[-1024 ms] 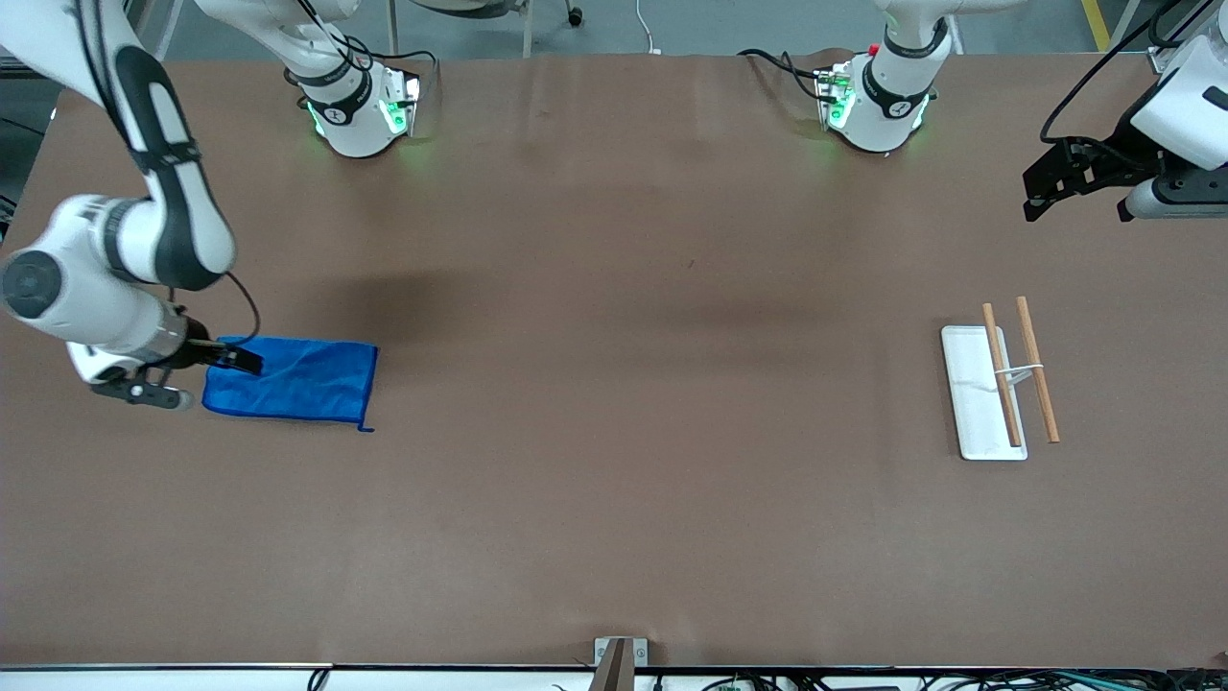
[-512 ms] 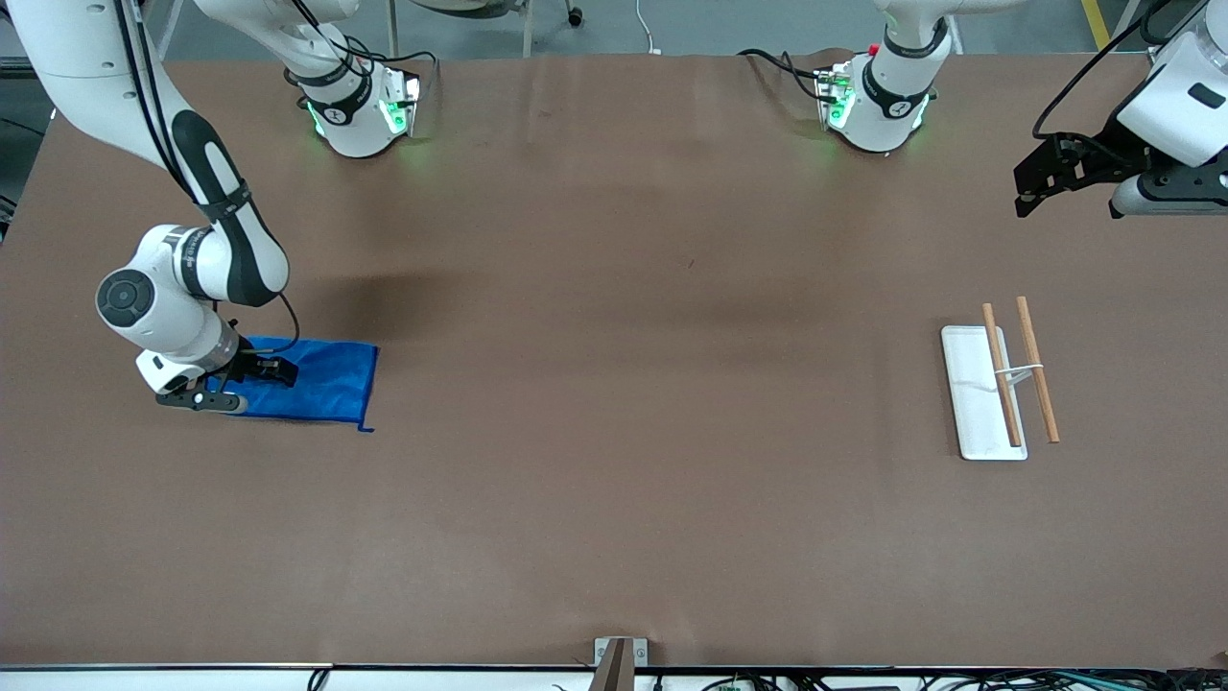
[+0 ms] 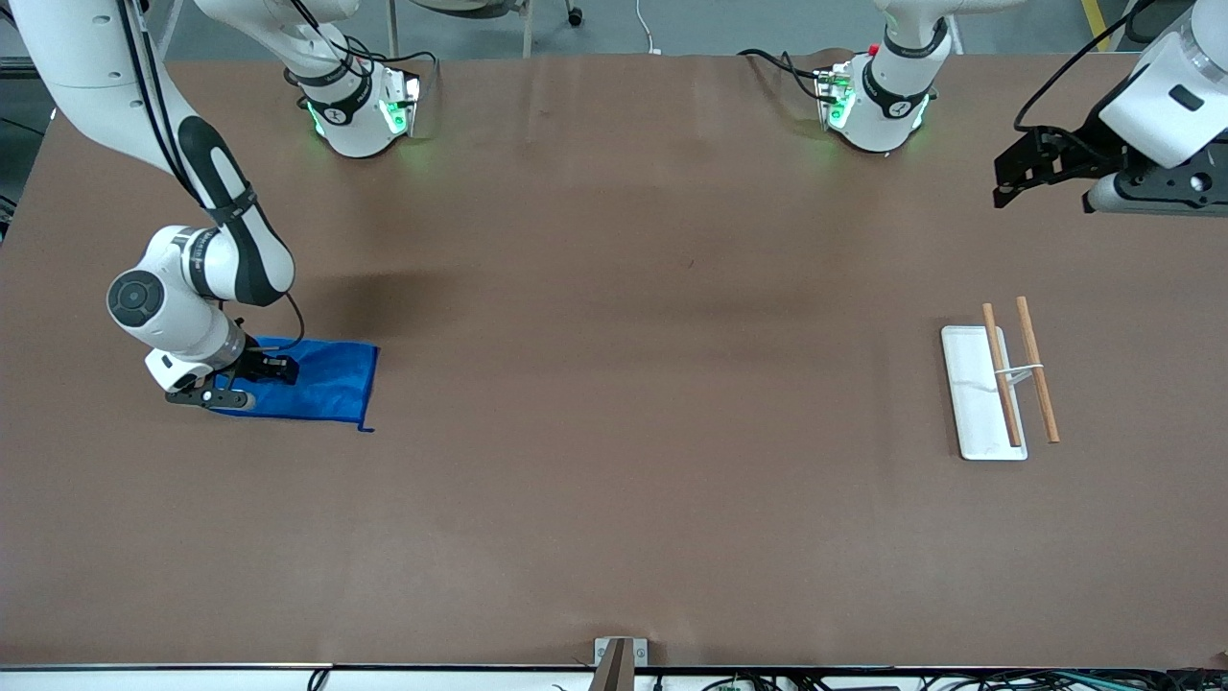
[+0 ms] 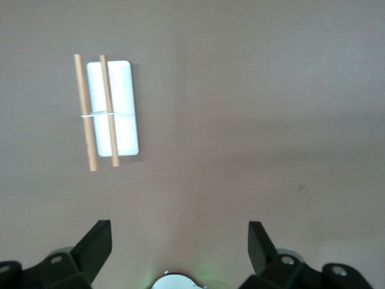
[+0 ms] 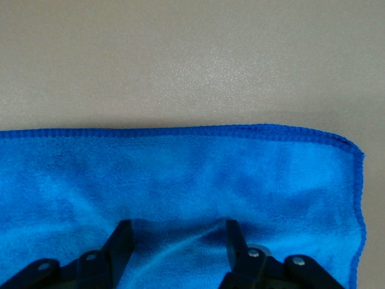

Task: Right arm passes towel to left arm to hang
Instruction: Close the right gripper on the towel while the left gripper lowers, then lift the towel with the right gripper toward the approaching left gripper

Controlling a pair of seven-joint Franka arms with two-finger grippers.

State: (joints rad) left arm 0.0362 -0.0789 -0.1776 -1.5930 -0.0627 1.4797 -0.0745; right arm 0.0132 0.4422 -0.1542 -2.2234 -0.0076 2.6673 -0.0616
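Note:
The bright blue towel (image 3: 321,384) lies flat on the brown table toward the right arm's end. My right gripper (image 3: 275,368) is down on the towel's end. Its two fingers press into the cloth (image 5: 180,174) a hand's width apart, and a raised fold runs between them, so the right gripper (image 5: 178,232) is still open. My left gripper (image 3: 1004,182) hangs in the air over the left arm's end of the table. In the left wrist view the left gripper (image 4: 180,235) is open wide with nothing between its fingers.
A white rack tray (image 3: 971,422) carrying two wooden rods (image 3: 1039,374) stands toward the left arm's end; the left wrist view shows the tray (image 4: 125,123) too. Both arm bases (image 3: 360,110) stand along the table's edge farthest from the front camera.
The right arm came down on the towel's end, and its fingers have started to close. The left gripper drifted slightly toward the table's middle.

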